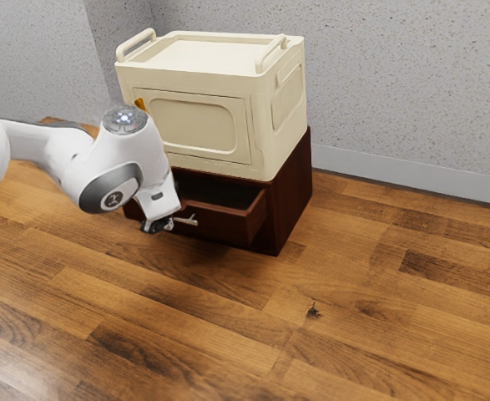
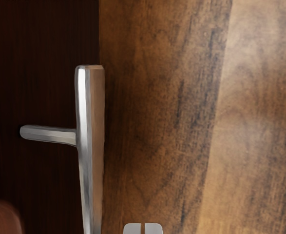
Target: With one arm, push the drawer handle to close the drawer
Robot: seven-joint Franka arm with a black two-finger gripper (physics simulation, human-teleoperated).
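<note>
The dark red-brown drawer (image 1: pixel 228 225) stood partly open, upright, near the middle of the exterior view, its shadowy inside showing. Its slim silver handle (image 1: pixel 184 221), a straight bar on a post, jutted from the front, left of centre.

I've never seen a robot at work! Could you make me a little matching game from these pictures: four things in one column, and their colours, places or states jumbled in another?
Things
1. Drawer
2. Cream box
3. Handle
4. Floor

Colours, places, states
A. Silvery, in front of dark wood
B. Brown wooden planks
C. Partly open
D. On top of the dark reddish cabinet

Right pairs: 1-C, 2-D, 3-A, 4-B
</note>
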